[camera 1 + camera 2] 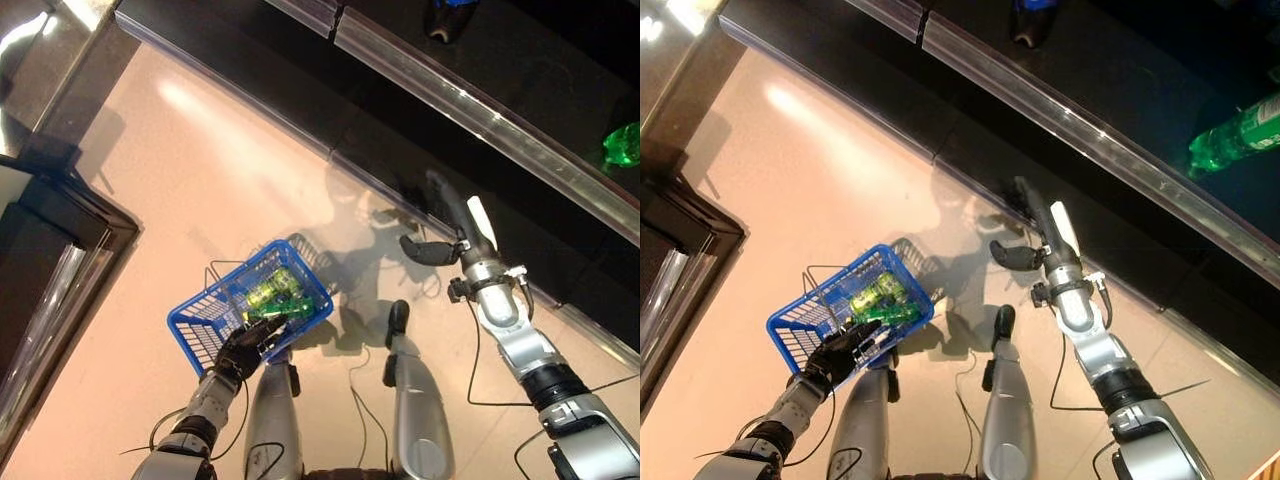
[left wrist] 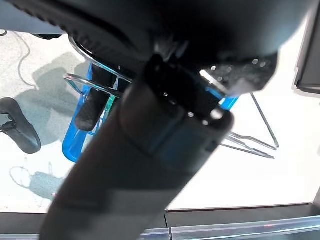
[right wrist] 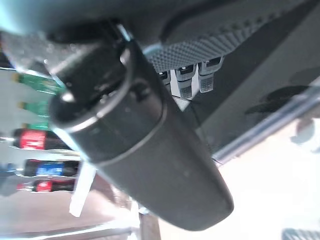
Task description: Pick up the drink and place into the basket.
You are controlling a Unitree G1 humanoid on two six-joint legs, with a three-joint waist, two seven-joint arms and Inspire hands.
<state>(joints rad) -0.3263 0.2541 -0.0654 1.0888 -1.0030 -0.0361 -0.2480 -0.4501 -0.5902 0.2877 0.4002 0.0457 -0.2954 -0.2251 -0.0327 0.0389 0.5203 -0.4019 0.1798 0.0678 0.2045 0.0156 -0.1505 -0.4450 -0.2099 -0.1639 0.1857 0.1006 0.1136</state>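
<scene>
A blue basket [image 1: 192, 337] hangs low at my left, with green drink bottles [image 1: 281, 290] lying inside it. My left hand [image 1: 244, 350] is curled round the basket's wire handle [image 2: 252, 146] at its near rim, and the blue wall [image 2: 74, 146] shows past the fingers in the left wrist view. My right hand [image 1: 466, 240] is raised toward the dark shelf with straight fingers and the thumb spread, holding nothing. One green bottle [image 1: 622, 145] lies on that shelf, far to the right of the hand.
A dark shelf with a clear rail [image 1: 450, 95] runs diagonally across the back, with a blue-topped bottle [image 1: 445, 15] at its top. Rows of green, red and blue bottles [image 3: 37, 140] show in the right wrist view. A dark cabinet [image 1: 40, 250] stands at left.
</scene>
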